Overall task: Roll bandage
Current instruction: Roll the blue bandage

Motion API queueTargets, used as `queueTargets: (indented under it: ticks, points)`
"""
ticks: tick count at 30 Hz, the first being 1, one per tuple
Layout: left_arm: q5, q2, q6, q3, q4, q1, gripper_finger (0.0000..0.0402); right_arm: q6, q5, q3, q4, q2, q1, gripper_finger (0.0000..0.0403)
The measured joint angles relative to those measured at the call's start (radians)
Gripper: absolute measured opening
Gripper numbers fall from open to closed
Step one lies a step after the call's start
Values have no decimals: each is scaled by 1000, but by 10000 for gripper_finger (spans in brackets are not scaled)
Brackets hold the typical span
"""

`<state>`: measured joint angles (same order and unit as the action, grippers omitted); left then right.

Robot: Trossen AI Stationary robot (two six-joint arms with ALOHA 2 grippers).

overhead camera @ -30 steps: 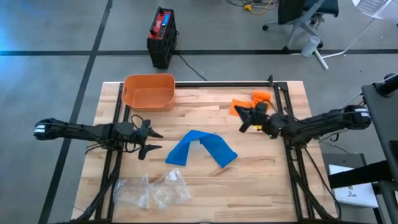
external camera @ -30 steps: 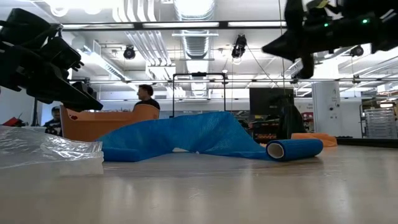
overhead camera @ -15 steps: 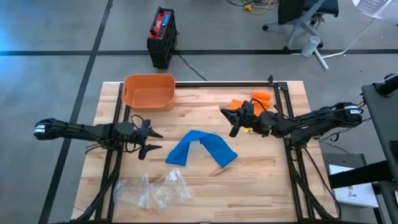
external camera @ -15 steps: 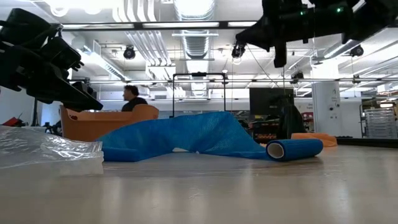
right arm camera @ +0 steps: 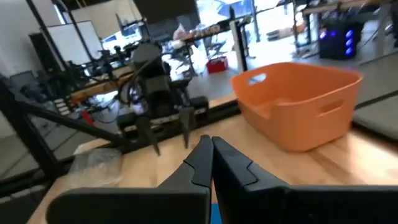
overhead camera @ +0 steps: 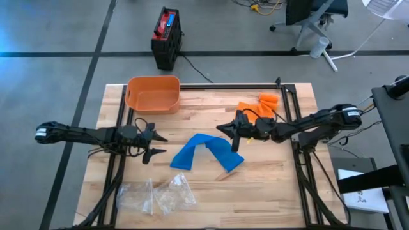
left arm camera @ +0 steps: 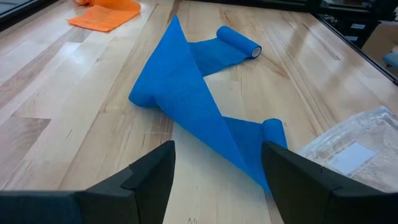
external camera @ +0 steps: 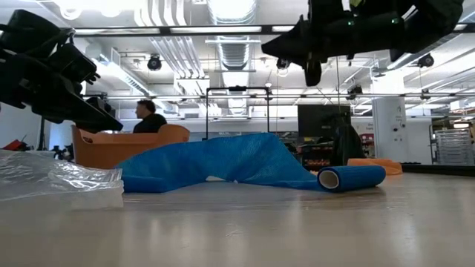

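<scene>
1. Two arms we see over the table (overhead camera: 211,188).
2. We find the blue bandage (overhead camera: 206,152) mid-table, part unrolled.
3. Our right gripper (overhead camera: 225,131) hovers clenched, just beside it.
4. Our left gripper (overhead camera: 160,144) waits released, near its other end.

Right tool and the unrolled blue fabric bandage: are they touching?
Apart. The low view shows the right tool hanging well above the blue fabric bandage, with open room background between them.
</scene>
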<state>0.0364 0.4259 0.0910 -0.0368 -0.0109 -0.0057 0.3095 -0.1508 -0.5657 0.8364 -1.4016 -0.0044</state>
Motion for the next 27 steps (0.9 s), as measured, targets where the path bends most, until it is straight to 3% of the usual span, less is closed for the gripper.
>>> queueTargets:
  ticks: [3, 8, 13, 20, 24, 27]
  points:
    - [0, 0, 0, 0, -2, 0, 231, 94, 54, -28, 0, -34, 0, 0]
    - [0, 0, 0, 0, -4, 0, 231, 43, 147, -96, -34, -74, 0, 0]
    - [0, 0, 0, 0, -4, 0, 231, 87, 175, -189, -442, -24, -8, 26]
    - [0, 0, 0, 0, -4, 0, 231, 82, 177, -337, -1010, 25, 20, 126]
    - [0, 0, 0, 0, -8, 0, 231, 10, 176, -366, -1199, 18, 52, 176]
    - [-11, 0, 0, 0, -20, 0, 231, -152, 182, -356, -1289, 19, 105, 197]
